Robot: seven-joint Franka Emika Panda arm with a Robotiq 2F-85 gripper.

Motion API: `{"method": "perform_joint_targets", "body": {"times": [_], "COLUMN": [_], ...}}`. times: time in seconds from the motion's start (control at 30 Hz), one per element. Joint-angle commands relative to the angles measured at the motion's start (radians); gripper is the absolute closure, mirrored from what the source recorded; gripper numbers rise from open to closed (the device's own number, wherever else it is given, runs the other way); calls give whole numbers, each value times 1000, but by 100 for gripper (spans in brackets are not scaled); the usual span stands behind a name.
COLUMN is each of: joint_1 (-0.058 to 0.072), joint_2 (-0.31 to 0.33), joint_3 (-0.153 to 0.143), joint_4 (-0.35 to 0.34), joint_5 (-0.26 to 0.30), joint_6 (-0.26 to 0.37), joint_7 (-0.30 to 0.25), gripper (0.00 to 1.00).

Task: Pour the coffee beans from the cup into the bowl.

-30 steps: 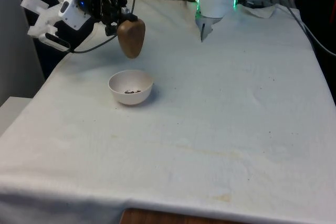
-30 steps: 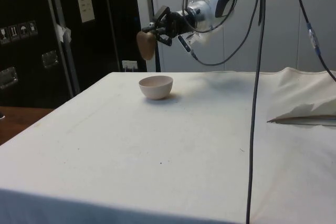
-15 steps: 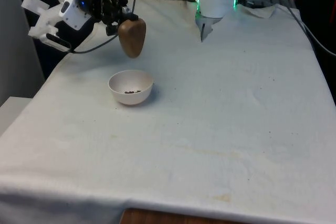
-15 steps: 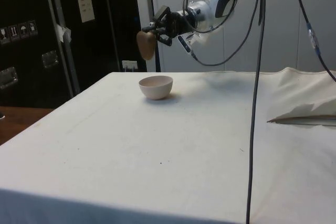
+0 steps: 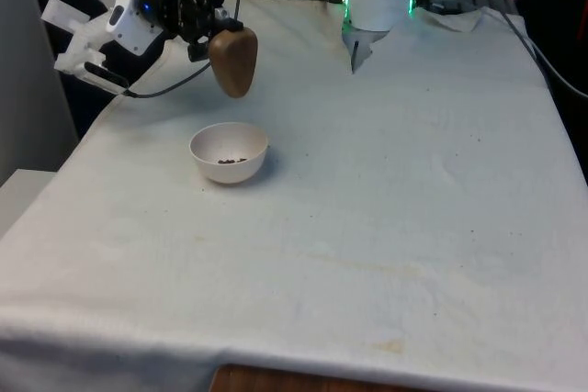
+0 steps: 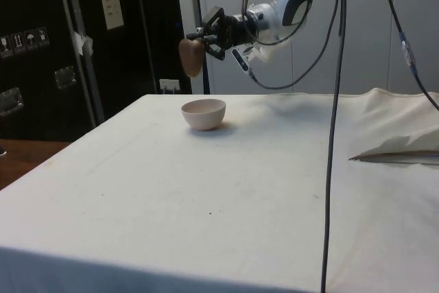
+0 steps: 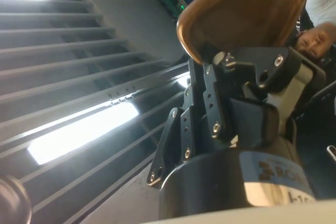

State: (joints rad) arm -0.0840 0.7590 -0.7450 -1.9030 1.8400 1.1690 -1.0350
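Observation:
A brown cup [image 5: 232,61] hangs upside down in the air above the table, and my black gripper [image 5: 208,36] is shut on it. From the side, the cup [image 6: 191,57] is above and slightly beyond the bowl [image 6: 204,113]. The white bowl [image 5: 229,152] rests on the cloth at the front view's left, with dark coffee beans [image 5: 231,161] lying in its bottom. In the wrist view the cup [image 7: 247,14] is clamped between the fingers [image 7: 212,103], with ceiling lights behind it.
The table's edge at the front view's left runs close to the bowl. A dark cable [image 6: 333,121] hangs down in the side view. A crumpled fold of white cloth [image 6: 405,142] lies at the side view's right. A person shows at the wrist view's edge.
The gripper with the upturned cup has stayed almost still. The bowl and its beans have not moved.

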Motion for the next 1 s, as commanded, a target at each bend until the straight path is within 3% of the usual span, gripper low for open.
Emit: {"method": "perform_joint_targets", "body": {"times": [0.0,0.37,0.5,0.53,0.57,0.83,0.87,0.9,0.97], "joint_1": [-3,7,20,13,22,49,36,51,55], "joint_2": [0,-4,-6,0,-7,-22,-11,-25,-31], "joint_3": [2,-10,-23,-17,-25,-48,-38,-50,-52], "joint_4": [0,1,0,3,-1,-6,2,-7,-8], "joint_5": [2,-7,-10,-4,-11,-19,-13,-22,-27], "joint_6": [-2,8,13,0,14,21,3,22,26], "joint_7": [5,2,1,-5,1,-6,-10,-7,-8], "gripper": [100,100,100,100,100,100,100,100,100]}}
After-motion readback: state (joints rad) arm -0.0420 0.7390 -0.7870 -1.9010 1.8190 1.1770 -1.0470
